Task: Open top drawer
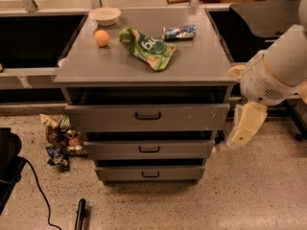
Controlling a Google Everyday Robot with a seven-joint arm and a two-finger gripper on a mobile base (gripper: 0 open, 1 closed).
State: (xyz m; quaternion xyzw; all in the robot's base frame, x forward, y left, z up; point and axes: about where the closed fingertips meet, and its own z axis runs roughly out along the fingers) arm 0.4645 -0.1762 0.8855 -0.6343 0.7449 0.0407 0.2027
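Note:
The top drawer [147, 117] is the widest and tallest grey front of the cabinet, with a small dark loop handle [147, 115] at its middle and pale specks near its right end. A dark gap shows above it, under the cabinet top. Two shorter drawers [149, 149] sit below it. My gripper [245, 127], pale yellow, hangs from the white arm [276, 71] just to the right of the cabinet, level with the top drawer's right end. It is apart from the handle and holds nothing that I can see.
On the cabinet top [91, 63] lie an orange [101, 38], a white bowl [105, 16], a green chip bag [146, 47] and a blue can [179, 32]. Snack wrappers [60, 138] lie on the floor at the left, with a black cable [38, 190] and a dark stick [80, 214].

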